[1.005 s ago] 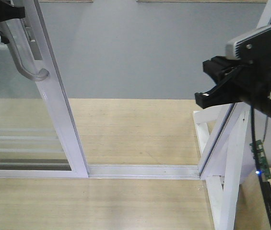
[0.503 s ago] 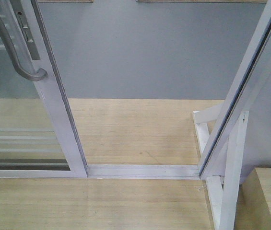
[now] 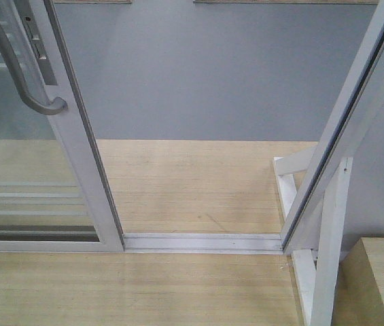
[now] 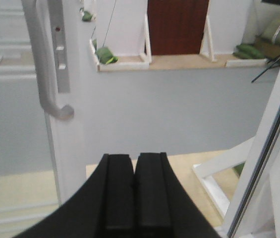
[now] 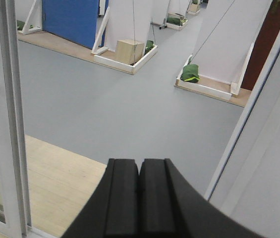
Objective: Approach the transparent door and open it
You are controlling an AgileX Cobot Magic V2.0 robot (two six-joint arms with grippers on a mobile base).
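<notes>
Both the left gripper (image 4: 134, 193) and the right gripper (image 5: 140, 198) have their black fingers pressed together, gripping nothing. The transparent door (image 3: 76, 136) stands at the far left, slid aside, its long axis upright. Its frame is white-silver, thin bars cross the glass, and the curved grey handle (image 3: 15, 64) runs vertically along its stile.

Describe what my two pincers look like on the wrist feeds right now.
Both look alike. The left pincer shows two matte black fingers with flat rectangular inner blocks, flaring outward in smooth curves toward the base. The right pincer has the same black, curved-shouldered build. No cables, labels or markings show on either. Neither arm appears in the front-facing view.
</notes>
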